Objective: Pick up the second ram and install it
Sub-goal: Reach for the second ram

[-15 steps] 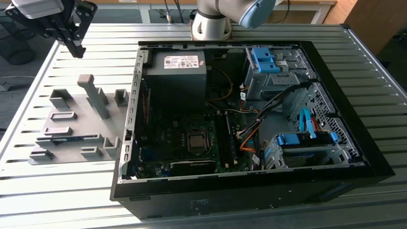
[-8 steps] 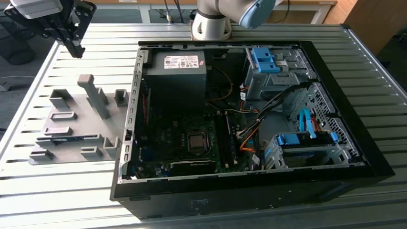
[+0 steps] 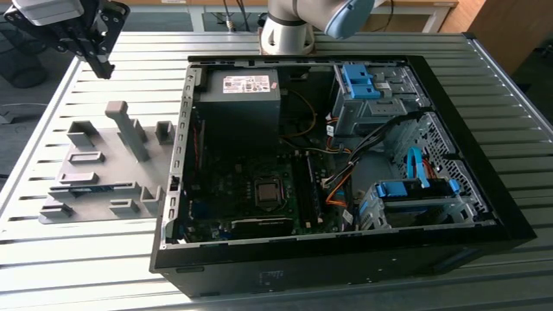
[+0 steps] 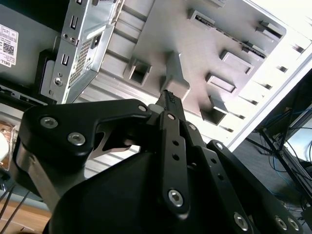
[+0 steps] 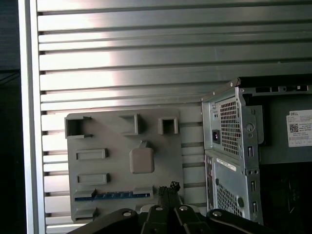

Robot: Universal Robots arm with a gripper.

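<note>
One thin blue-green memory stick (image 5: 112,196) lies slotted in the grey plastic fixture block (image 5: 117,165) — untouched. The black gripper (image 5: 168,187) hovers apart from it, fingers pressed together, empty.

A: Where's the free room?
B: Over the bare bench (image 3: 52,110) around the hand (image 3: 103,69), and above the grey fixture (image 3: 112,170).
A: And what's in the way?
B: The fixture's tall post (image 3: 128,126) sticks up, and the computer case (image 3: 183,129) stands just beside it.

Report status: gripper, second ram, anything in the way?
Gripper shut, empty, over the table beside the fixture. Second ram in its fixture slot, untouched. Upright post rises between gripper and ram in the exterior view.
</note>
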